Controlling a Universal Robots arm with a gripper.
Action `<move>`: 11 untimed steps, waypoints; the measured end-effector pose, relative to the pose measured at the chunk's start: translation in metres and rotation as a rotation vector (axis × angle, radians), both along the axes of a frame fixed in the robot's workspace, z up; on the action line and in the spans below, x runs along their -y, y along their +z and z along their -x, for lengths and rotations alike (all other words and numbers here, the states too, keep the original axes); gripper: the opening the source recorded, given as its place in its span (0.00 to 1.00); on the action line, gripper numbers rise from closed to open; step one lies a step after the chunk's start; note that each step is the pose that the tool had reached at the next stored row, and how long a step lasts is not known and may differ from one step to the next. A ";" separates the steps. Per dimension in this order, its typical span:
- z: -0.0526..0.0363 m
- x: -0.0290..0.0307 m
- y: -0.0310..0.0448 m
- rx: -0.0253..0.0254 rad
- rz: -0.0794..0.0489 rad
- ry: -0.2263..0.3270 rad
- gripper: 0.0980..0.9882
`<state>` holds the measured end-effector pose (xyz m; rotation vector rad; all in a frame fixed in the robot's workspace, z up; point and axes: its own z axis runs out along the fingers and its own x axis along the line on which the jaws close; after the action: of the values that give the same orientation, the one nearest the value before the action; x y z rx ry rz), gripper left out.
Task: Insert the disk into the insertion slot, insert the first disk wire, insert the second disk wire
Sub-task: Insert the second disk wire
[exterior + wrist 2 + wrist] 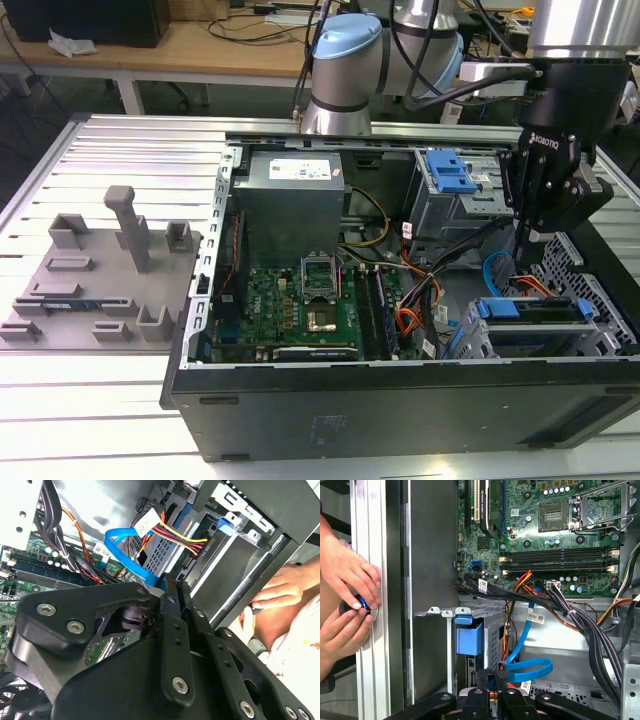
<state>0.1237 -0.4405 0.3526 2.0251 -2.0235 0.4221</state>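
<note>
Pincer [496,679] fingertips in front of blue cable [530,667].

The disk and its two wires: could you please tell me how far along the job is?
Done: the disk sits in the insertion slot, and the multicoloured wire plug looks seated. In hand: the gripper pinches the blue wire at its plug end. Left: seating that wire, apparently.

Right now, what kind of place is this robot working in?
Likely a robotics lab or assembly test bench: an open computer case on a slotted aluminium table, a grey fixture tray, and cable-strewn workbenches behind.
</note>
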 end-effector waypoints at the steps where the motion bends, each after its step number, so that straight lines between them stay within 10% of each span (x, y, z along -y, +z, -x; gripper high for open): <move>1: 0.0000 0.0000 0.0000 0.0000 -0.002 0.000 0.07; 9: -0.0176 0.0022 -0.0001 -0.0034 -0.017 -0.003 0.07; 11: -0.0177 0.0033 -0.0001 -0.0032 -0.045 -0.006 0.07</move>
<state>0.1414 -0.4437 0.3525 2.0436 -2.0548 0.3750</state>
